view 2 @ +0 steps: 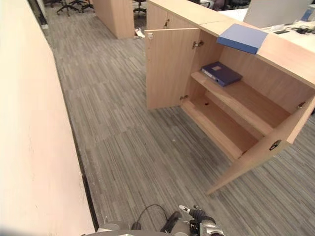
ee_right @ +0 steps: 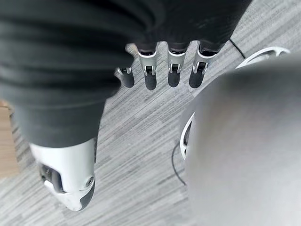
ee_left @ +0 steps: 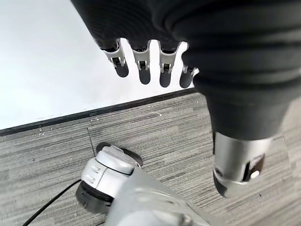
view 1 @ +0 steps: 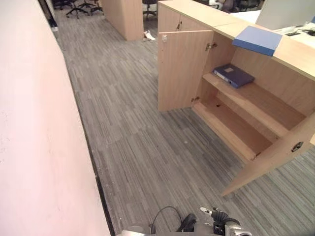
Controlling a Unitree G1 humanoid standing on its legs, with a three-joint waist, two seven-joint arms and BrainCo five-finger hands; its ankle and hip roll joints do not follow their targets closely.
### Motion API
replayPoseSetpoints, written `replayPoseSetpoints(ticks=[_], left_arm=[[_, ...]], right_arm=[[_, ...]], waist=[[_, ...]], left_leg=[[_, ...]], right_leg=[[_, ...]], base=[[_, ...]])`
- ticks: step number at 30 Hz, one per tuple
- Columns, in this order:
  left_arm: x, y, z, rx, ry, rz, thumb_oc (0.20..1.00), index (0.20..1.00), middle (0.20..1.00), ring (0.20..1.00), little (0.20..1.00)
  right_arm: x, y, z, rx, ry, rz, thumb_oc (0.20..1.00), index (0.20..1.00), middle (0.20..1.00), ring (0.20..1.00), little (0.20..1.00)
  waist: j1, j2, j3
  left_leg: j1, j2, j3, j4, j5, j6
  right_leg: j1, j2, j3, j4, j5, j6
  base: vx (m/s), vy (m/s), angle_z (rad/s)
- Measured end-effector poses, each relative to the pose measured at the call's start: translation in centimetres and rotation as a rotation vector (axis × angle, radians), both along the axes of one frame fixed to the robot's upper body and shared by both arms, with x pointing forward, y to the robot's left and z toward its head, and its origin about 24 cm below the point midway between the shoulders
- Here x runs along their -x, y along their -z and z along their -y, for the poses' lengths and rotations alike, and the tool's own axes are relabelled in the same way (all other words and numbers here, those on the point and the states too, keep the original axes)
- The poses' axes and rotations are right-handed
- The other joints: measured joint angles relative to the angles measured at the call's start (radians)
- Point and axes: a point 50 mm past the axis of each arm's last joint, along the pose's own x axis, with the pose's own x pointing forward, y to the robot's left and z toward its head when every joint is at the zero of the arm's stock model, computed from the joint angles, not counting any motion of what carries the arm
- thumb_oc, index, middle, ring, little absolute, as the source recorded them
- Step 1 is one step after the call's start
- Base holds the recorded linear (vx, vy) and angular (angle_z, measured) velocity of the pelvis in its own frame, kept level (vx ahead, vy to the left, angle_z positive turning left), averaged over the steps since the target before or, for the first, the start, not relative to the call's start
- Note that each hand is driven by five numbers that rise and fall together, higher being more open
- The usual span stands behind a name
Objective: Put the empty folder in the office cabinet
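Grey striped carpet (view 1: 147, 147) runs between a pale wall (view 1: 34, 137) on the robot's left and a light wood office cabinet (view 1: 256, 105) on its right. Both cabinet doors stand open: the far door (view 1: 183, 69) swung out toward the aisle, the near door (view 1: 275, 157) angled down toward the robot. Inside, a dark blue binder (view 1: 234, 74) lies flat at the far end of the upper shelf (view 1: 256, 101), while the lower shelf (view 1: 226, 128) is bare wood. On top of the cabinet a light blue folder (view 1: 257, 39) rests flat, one corner reaching to the front edge above the open compartment (whether it overhangs is hard to judge from this angle). Black office chairs (view 1: 81, 6) stand far down the aisle.

Neither hand holds anything. The left hand (ee_left: 188, 47) hangs over the carpet close to the wall's dark baseboard (ee_left: 94, 113), its fingers (ee_left: 143, 63) straight and slightly apart, thumb (ee_left: 235, 165) set apart from them. The right hand (ee_right: 94, 56) also hangs above the carpet, its fingers (ee_right: 150, 70) likewise extended in a loose row with the thumb (ee_right: 68, 179) apart and nothing between them.
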Motion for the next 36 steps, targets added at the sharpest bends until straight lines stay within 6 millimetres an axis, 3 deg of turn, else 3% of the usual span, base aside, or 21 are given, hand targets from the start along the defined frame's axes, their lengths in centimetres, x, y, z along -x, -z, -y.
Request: replayPoseSetpoints(ticks=[5, 7, 9, 10, 11, 12, 13, 14, 15, 17, 18, 20, 22, 23, 26, 28, 30, 31, 34, 35, 36], left_arm=[[0.0, -0.1, -0.5, -0.012, 0.004, -0.004, 1.000, 1.000, 1.000, 1.000, 1.000], [-0.7, -0.3, -0.9, -0.023, 0.017, 0.012, 1.000, 1.000, 1.000, 1.000, 1.000], [-1.6, -0.4, -1.1, -0.030, 0.023, 0.036, 1.000, 1.000, 1.000, 1.000, 1.000], [-1.5, -0.5, -1.4, -0.038, 0.002, 0.041, 1.000, 1.000, 1.000, 1.000, 1.000], [-1.8, -0.7, -1.9, -0.053, -0.013, 0.062, 1.000, 1.000, 1.000, 1.000, 1.000], [-0.9, -0.6, -1.5, -0.045, -0.051, 0.068, 1.000, 1.000, 1.000, 1.000, 1.000], [-0.1, -0.4, -1.2, -0.041, -0.070, 0.042, 1.000, 1.000, 1.000, 1.000, 1.000], [0.4, -0.4, -1.4, -0.049, -0.086, 0.026, 1.000, 1.000, 1.000, 1.000, 1.000], [0.2, -0.4, -1.7, -0.059, -0.097, 0.028, 1.000, 1.000, 1.000, 1.000, 1.000], [0.6, -0.4, -1.6, -0.056, -0.114, 0.019, 1.000, 1.000, 1.000, 1.000, 1.000], [0.9, -0.4, -1.7, -0.062, -0.133, 0.008, 1.000, 1.000, 1.000, 1.000, 1.000], [1.0, -0.4, -1.8, -0.068, -0.148, 0.005, 1.000, 1.000, 1.000, 1.000, 1.000], [0.1, -0.4, -1.7, -0.066, -0.149, 0.036, 1.000, 1.000, 1.000, 1.000, 1.000], [-0.1, -0.4, -1.5, -0.063, -0.155, 0.042, 1.000, 1.000, 1.000, 1.000, 1.000], [0.0, -0.4, -1.5, -0.063, -0.182, 0.045, 1.000, 1.000, 1.000, 1.000, 1.000], [-0.9, -0.5, -1.6, -0.062, -0.188, 0.071, 1.000, 1.000, 1.000, 1.000, 1.000], [-1.3, -0.6, -1.7, -0.064, -0.182, 0.089, 1.000, 1.000, 1.000, 1.000, 1.000], [-1.3, -0.7, -2.2, -0.074, -0.184, 0.086, 1.000, 1.000, 1.000, 1.000, 1.000], [-0.2, -0.4, -1.8, -0.062, -0.193, 0.038, 1.000, 1.000, 1.000, 1.000, 1.000], [1.3, -0.3, -1.7, -0.058, -0.186, -0.004, 1.000, 1.000, 1.000, 1.000, 1.000], [1.3, -0.4, -2.0, -0.065, -0.166, -0.004, 1.000, 1.000, 1.000, 1.000, 1.000]], right_arm=[[1.0, 0.3, 0.1, 0.001, 0.014, -0.017, 1.000, 1.000, 1.000, 1.000, 1.000], [1.9, 0.5, 0.3, 0.003, 0.021, -0.039, 1.000, 1.000, 1.000, 1.000, 1.000], [1.7, 0.4, 0.4, -0.004, 0.046, -0.028, 1.000, 1.000, 1.000, 1.000, 1.000], [1.4, 0.4, 0.1, -0.011, 0.048, -0.020, 1.000, 1.000, 1.000, 1.000, 1.000], [1.3, 0.4, -0.3, -0.023, 0.048, -0.017, 1.000, 1.000, 1.000, 1.000, 1.000], [0.0, 0.0, -0.1, -0.016, 0.042, 0.024, 1.000, 1.000, 1.000, 1.000, 1.000], [-0.9, -0.3, 0.0, -0.009, 0.037, 0.049, 1.000, 1.000, 1.000, 1.000, 1.000], [-1.5, -0.4, -0.4, -0.017, 0.032, 0.057, 1.000, 1.000, 1.000, 1.000, 1.000], [-2.0, -0.5, -0.8, -0.024, 0.015, 0.072, 1.000, 1.000, 1.000, 1.000, 1.000], [-1.8, -0.5, -0.6, -0.015, 0.013, 0.062, 1.000, 1.000, 1.000, 1.000, 1.000], [-1.4, -0.3, -0.5, -0.008, 0.007, 0.045, 1.000, 1.000, 1.000, 1.000, 1.000], [-1.1, -0.3, -0.3, 0.004, 0.009, 0.035, 1.000, 1.000, 1.000, 1.000, 1.000], [-0.9, -0.3, 0.3, 0.021, 0.011, 0.027, 1.000, 1.000, 1.000, 1.000, 1.000], [-0.7, -0.3, 0.5, 0.031, 0.015, 0.023, 1.000, 1.000, 1.000, 1.000, 1.000], [-0.4, -0.1, -0.2, 0.009, 0.013, 0.016, 1.000, 1.000, 1.000, 1.000, 1.000], [0.1, 0.2, -0.8, -0.007, 0.022, 0.002, 1.000, 1.000, 1.000, 1.000, 1.000], [0.1, 0.3, -1.2, -0.026, 0.028, 0.005, 1.000, 1.000, 1.000, 1.000, 1.000], [-0.2, 0.2, -1.6, -0.036, 0.021, 0.011, 1.000, 1.000, 1.000, 1.000, 1.000], [0.7, 0.5, -1.5, -0.046, 0.042, -0.011, 1.000, 1.000, 1.000, 1.000, 1.000], [1.8, 0.8, -1.5, -0.055, 0.052, -0.040, 1.000, 1.000, 1.000, 1.000, 1.000], [2.1, 0.9, -1.8, -0.064, 0.040, -0.056, 1.000, 1.000, 1.000, 1.000, 1.000]], waist=[[-0.008, -0.035, -0.074], [-0.017, -0.051, -0.122], [-0.028, -0.040, -0.142], [-0.021, -0.026, -0.146], [-0.013, -0.026, -0.144], [0.064, 0.013, -0.129], [0.068, 0.018, -0.093], [0.077, 0.032, -0.073], [0.079, 0.000, -0.043], [0.084, 0.015, -0.037], [0.087, 0.012, -0.030], [0.082, 0.014, -0.036], [0.081, 0.014, -0.031], [0.083, 0.029, -0.041], [0.083, -0.027, -0.064], [0.082, -0.058, -0.079], [0.084, -0.041, -0.080], [0.085, -0.056, -0.081], [0.075, -0.038, -0.092], [0.056, -0.025, -0.100], [0.051, -0.031, -0.111]], left_leg=[[-0.030, 0.047, -0.020, 0.023, -0.033, -0.023], [-0.039, 0.071, -0.035, 0.052, -0.073, -0.048], [-0.044, 0.105, -0.040, 0.091, -0.116, -0.087], [-0.116, 0.120, -0.033, 0.287, -0.184, -0.149], [-0.268, 0.114, -0.011, 0.597, -0.188, -0.175], [-0.656, 0.093, -0.017, 1.140, 0.102, -0.214], [-0.741, 0.089, 0.004, 1.163, 0.147, -0.202], [-0.774, 0.108, 0.058, 1.067, 0.108, -0.154], [-0.717, 0.113, 0.137, 0.670, 0.091, -0.102], [-0.685, 0.114, 0.096, 0.438, 0.110, -0.136], [-0.597, 0.120, 0.060, 0.200, 0.131, -0.153], [-0.532, 0.137, 0.041, 0.047, 0.157, -0.155], [-0.501, 0.152, 0.037, 0.013, 0.153, -0.144], [-0.437, 0.156, 0.042, -0.029, 0.186, -0.137], [-0.408, 0.073, 0.089, 0.012, 0.289, -0.101], [-0.380, 0.022, 0.100, 0.021, 0.276, -0.075], [-0.330, 0.013, 0.096, 0.004, 0.247, -0.035], [-0.311, -0.015, 0.111, 0.002, 0.231, -0.016], [-0.239, -0.086, 0.148, 0.014, 0.164, 0.053], [-0.162, -0.144, 0.141, 0.000, 0.125, 0.091], [-0.135, -0.185, 0.135, 0.002, 0.099, 0.126]], right_leg=[[-0.014, 0.035, -0.034, 0.029, -0.063, -0.028], [-0.014, 0.046, -0.045, 0.061, -0.099, -0.053], [-0.005, 0.068, -0.050, 0.086, -0.114, -0.067], [-0.002, 0.089, -0.033, 0.127, -0.175, -0.106], [0.001, 0.113, -0.017, 0.097, -0.214, -0.139], [0.026, 0.146, 0.022, 0.056, -0.206, -0.199], [0.051, 0.144, 0.000, 0.038, -0.188, -0.203], [0.063, 0.138, 0.005, 0.030, -0.205, -0.193], [0.083, 0.112, -0.008, 0.004, -0.168, -0.177], [0.120, 0.114, -0.025, -0.016, -0.119, -0.117], [0.159, 0.120, -0.018, -0.034, -0.118, -0.109], [0.189, 0.122, -0.004, -0.046, -0.133, -0.082], [0.230, 0.113, 0.014, -0.048, -0.138, -0.046], [0.264, 0.102, 0.033, -0.052, -0.149, -0.019], [0.317, 0.046, 0.100, -0.099, -0.116, -0.016], [0.341, -0.008, 0.105, -0.088, -0.070, -0.023], [0.322, -0.001, 0.142, -0.060, -0.080, 0.009], [0.307, -0.015, 0.138, -0.053, -0.014, 0.023], [0.312, -0.144, 0.117, 0.125, 0.030, 0.043], [0.268, -0.260, 0.163, 0.321, 0.067, 0.039], [0.217, -0.299, 0.209, 0.403, 0.075, 0.075]], base=[[0.32, -0.097, 0.15], [0.28, -0.131, 0.18], [0.38, -0.253, 0.14], [0.18, -0.201, 0.28], [0.01, -0.088, -0.32], [0.14, 0.029, -0.49], [0.15, 0.065, -0.71], [0.24, 0.190, -0.32], [0.17, 0.159, -0.25], [0.17, 0.161, -0.27], [0.12, 0.116, -0.30], [0.16, 0.168, -0.22], [0.28, 0.321, -0.23], [0.26, 0.304, -0.32], [0.29, 0.353, -0.30], [0.17, 0.241, 0.15], [0.24, 0.405, 0.05], [0.32, 0.618, 0.00], [0.27, 0.565, 0.00], [0.25, 0.598, 0.11], [0.30, 0.653, 0.15]])
